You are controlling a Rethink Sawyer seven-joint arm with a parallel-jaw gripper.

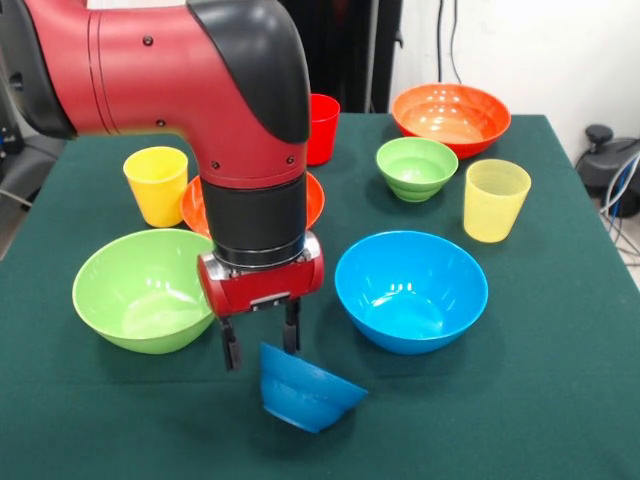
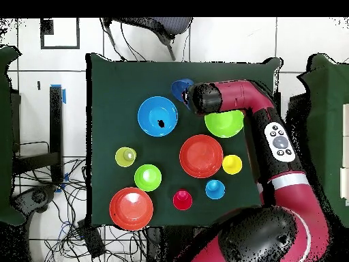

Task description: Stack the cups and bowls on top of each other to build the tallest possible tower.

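Observation:
My gripper [image 1: 260, 345] hangs at the table's near edge with its fingers apart, straddling the left rim of the small dark blue bowl [image 1: 305, 392], which is tilted; it also shows in the overhead view [image 2: 180, 89]. The big green bowl [image 1: 143, 290] is to its left and the big blue bowl [image 1: 410, 290] to its right. One orange-red bowl [image 1: 193, 208] is half hidden behind the arm, the other [image 1: 452, 117] is at the back. The small green bowl [image 1: 416, 167], yellow cup [image 1: 157, 185], red cup [image 1: 323, 128] and ribbed pale yellow cup [image 1: 495, 200] stand apart. The light blue cup [image 2: 215, 189] shows only overhead. No tower shows.
The green cloth table [image 1: 560, 400] ends just in front of the dark blue bowl. The arm [image 2: 238, 102] reaches over the big green bowl [image 2: 224, 123]. A chair [image 2: 146, 27] stands beyond the table's edge.

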